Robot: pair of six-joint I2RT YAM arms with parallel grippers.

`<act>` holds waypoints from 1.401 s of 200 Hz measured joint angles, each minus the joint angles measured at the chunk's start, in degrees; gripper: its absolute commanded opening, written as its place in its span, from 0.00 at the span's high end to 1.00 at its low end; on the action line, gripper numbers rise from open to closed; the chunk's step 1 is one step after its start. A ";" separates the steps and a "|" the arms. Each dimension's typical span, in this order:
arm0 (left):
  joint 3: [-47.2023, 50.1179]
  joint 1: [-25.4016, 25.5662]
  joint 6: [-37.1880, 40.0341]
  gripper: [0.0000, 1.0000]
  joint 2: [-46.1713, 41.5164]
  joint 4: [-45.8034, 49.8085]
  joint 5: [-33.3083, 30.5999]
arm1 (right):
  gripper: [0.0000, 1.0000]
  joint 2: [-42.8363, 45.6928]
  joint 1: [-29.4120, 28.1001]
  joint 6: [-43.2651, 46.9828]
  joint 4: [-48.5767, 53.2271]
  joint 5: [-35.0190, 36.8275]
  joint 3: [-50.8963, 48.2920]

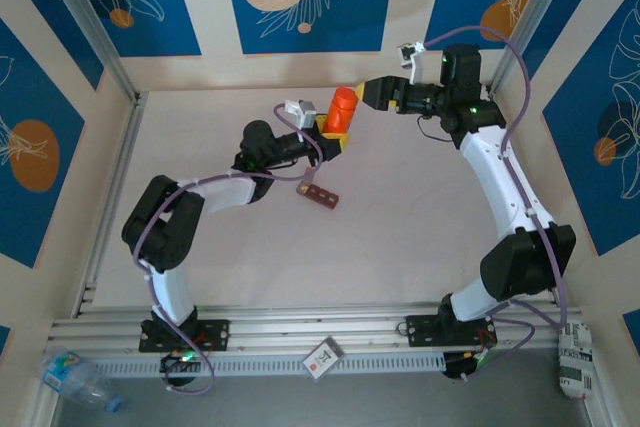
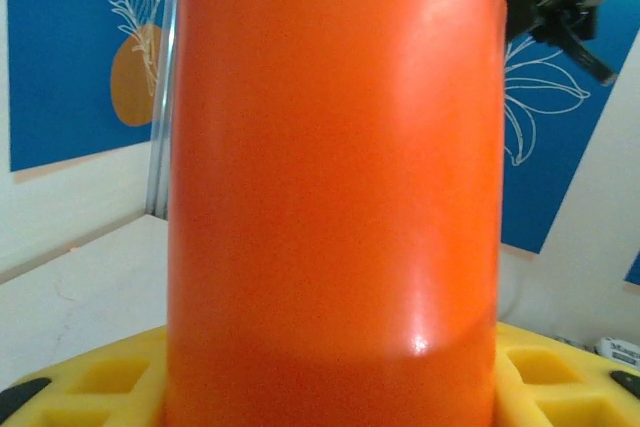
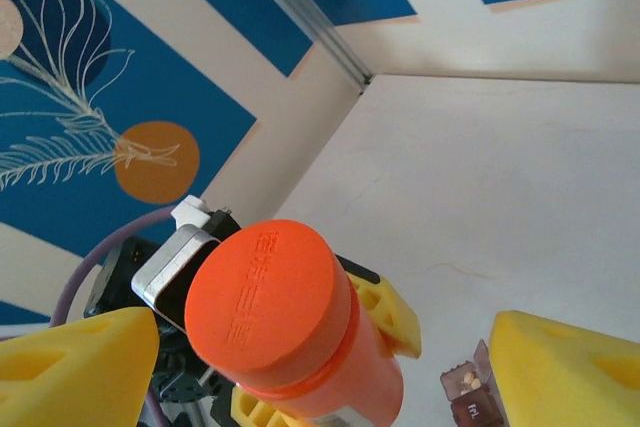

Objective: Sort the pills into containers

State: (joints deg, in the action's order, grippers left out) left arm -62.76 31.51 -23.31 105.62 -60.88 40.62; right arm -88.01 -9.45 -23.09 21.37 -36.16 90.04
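Note:
An orange bottle (image 1: 343, 110) with its orange cap (image 3: 265, 302) on stands upright above the table. My left gripper (image 1: 333, 139) is shut on its lower body, a yellow finger (image 2: 95, 382) showing on either side of it. My right gripper (image 1: 374, 95) is open just right of the cap; its yellow fingers (image 3: 75, 367) stand wide on both sides without touching it. The containers (image 1: 320, 195), a short dark reddish-brown strip, lie on the table below the bottle. One compartment is open, with small pale pills (image 3: 467, 380) inside.
The white table (image 1: 420, 217) is walled by blue and cream panels. An aluminium rail (image 1: 330, 332) runs along the near edge, with a small card (image 1: 322, 358) on it. A plastic bottle (image 1: 75, 377) lies at the near left corner.

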 measured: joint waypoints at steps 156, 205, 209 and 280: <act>-0.90 -0.02 -4.00 1.00 1.01 -0.63 3.93 | 0.44 -3.72 -3.87 3.28 3.58 -1.92 3.34; -1.53 -0.13 -3.89 1.00 1.40 0.26 3.89 | 0.52 -3.72 -4.59 3.17 3.23 -0.04 3.34; -1.53 -0.17 -3.78 1.00 1.40 0.46 3.87 | 0.51 -3.72 -4.72 3.08 3.15 0.35 3.32; -0.79 0.68 6.99 1.00 -0.44 12.24 -5.20 | 0.53 -2.36 -9.49 -2.54 -3.37 15.89 -2.73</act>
State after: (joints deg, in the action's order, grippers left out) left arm -63.55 32.18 -16.32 105.19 -48.64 35.42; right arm -90.37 -18.94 -25.63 18.00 -20.27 87.31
